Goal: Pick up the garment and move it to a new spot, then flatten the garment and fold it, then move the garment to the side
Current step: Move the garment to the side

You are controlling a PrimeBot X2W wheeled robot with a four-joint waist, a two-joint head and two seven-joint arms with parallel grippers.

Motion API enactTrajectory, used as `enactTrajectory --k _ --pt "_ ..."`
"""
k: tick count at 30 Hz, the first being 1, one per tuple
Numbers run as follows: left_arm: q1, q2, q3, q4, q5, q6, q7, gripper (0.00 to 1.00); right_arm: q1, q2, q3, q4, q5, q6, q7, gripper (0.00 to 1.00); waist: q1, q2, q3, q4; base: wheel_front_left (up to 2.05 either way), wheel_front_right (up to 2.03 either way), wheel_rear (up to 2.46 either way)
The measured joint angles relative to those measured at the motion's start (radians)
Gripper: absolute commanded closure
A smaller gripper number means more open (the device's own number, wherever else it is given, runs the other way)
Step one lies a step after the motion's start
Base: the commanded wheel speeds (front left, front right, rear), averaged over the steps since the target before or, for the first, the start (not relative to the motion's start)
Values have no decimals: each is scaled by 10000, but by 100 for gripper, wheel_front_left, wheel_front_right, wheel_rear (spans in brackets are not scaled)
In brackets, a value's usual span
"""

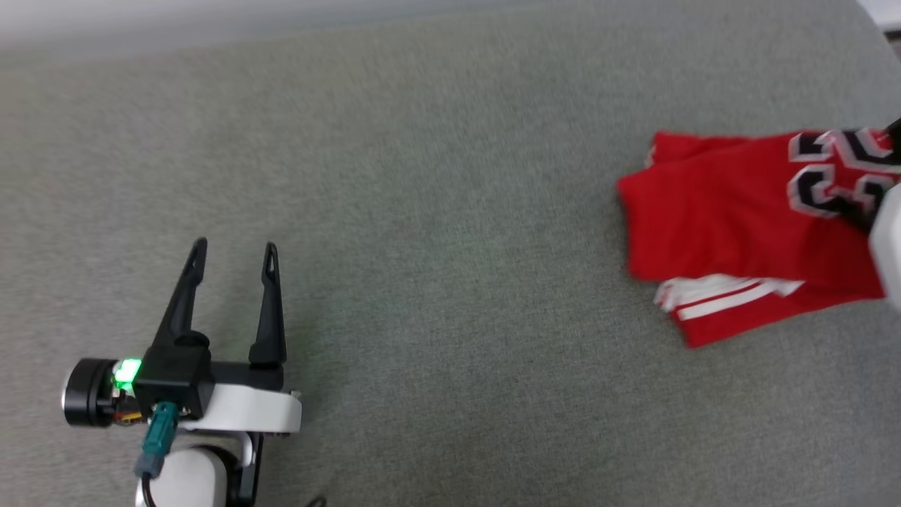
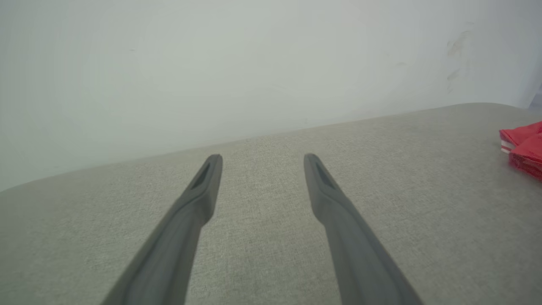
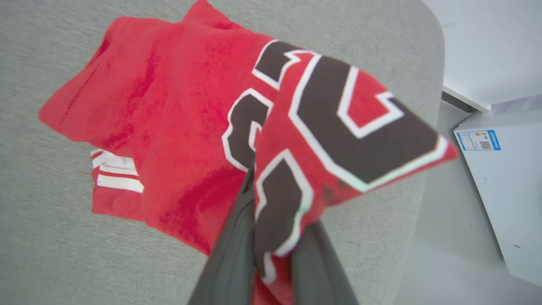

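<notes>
Tightly around garment [image 3: 169, 106], right hand [image 3: 273, 250]

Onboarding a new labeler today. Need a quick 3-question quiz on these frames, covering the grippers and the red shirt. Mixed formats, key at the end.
1. True or false: the left gripper is shut on the garment.
2. Which part of the garment does the right gripper pinch? A. a white sleeve; B. the fold with the black numerals; C. the collar.
3. Fill in: in the head view, the garment lies toward the ___ edge of the grey surface.

Key: 1 false, it is open over bare surface; 2 B; 3 right.
</notes>
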Motion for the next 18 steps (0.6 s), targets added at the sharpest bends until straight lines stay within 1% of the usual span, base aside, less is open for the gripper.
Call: enactTrajectory --k 5,7,11,14,18 --pt "-546 234 -10 -286 79 -79 0 0 -703 -711 -203 1072 -788 0 -211 100 1 0 993 -242 0 0 0" --pt "-750 324 -2 -395 113 -88 0 0 -958 -886 -318 1567 -1108 0 -314 100 1 0 1375 -280 0 0 0" --pt "-1137 385 -96 -548 148 -136 0 0 -1349 -930 -976 2658 -1337 2 -581 100 1 0 2055 -245 0 0 0" --pt "-1313 407 -165 -663 163 -134 0 0 -1516 -1001 -1440 3346 -1778 2 -686 100 1 0 2466 -143 0 0 0" --pt "-1480 435 -232 -802 171 -115 0 0 -1698 -855 -2201 4073 -2186 2 -894 100 1 0 2864 49 0 0 0"
